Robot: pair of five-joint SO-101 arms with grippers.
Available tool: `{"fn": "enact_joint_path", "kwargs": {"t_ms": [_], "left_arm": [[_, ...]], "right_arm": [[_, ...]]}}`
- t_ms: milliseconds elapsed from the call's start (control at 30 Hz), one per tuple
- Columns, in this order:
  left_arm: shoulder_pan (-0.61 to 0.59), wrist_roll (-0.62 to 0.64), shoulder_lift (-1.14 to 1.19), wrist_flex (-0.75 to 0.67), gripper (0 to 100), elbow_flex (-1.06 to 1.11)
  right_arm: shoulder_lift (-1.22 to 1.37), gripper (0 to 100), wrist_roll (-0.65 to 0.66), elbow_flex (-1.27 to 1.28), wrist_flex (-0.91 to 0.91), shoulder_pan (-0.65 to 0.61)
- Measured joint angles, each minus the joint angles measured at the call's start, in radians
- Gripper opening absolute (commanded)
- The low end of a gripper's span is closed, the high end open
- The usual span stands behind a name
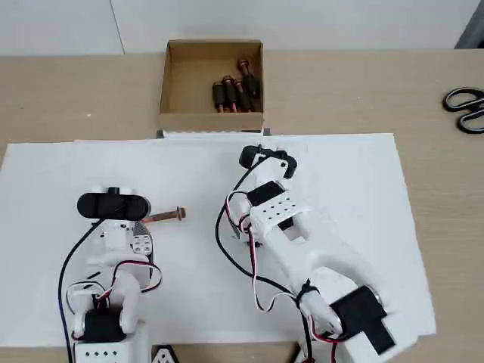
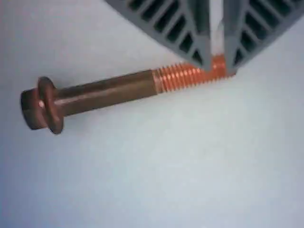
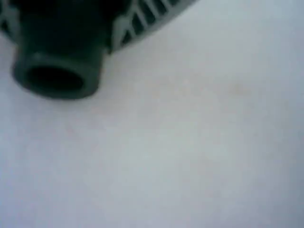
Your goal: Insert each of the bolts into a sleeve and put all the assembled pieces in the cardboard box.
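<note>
my left pincer [image 2: 216, 59] clamps only the threaded tip of the bolt [image 2: 109, 92], which could swing or slip. my right pincer [image 3: 71, 14] grasps the black sleeve [image 3: 59, 66], bore open. from above they're well apart over the white sheet [image 1: 340, 197], so misalignment could jam the threads.

Bolt [image 2: 95, 95]: dark brown head and shank, bright copper-orange thread. Sleeve [image 3: 57, 71]: matt black; left gripper [image 2: 217, 47]: grey, ribbed in dark slats. Cardboard box [image 1: 189, 83]: tan; sheet [image 1: 340, 174]: plain white; table [image 1: 76, 91]: pale wood grain; scissors [image 1: 465, 110]: black handles.
</note>
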Motion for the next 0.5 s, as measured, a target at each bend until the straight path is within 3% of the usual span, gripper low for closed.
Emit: {"fn": "enact_joint_path", "kwargs": {"t_ms": [200,500], "left_arm": [[0.000,0.000,0.000,0.000,1,0.000],[0.000,-0.002,0.000,0.000,1,0.000]], "right_arm": [[-0.038,0.2,0.005,-0.129,0.061,-0.009],[-0.322,0.2,0.180,-0.348,0.255,-0.009]]}}
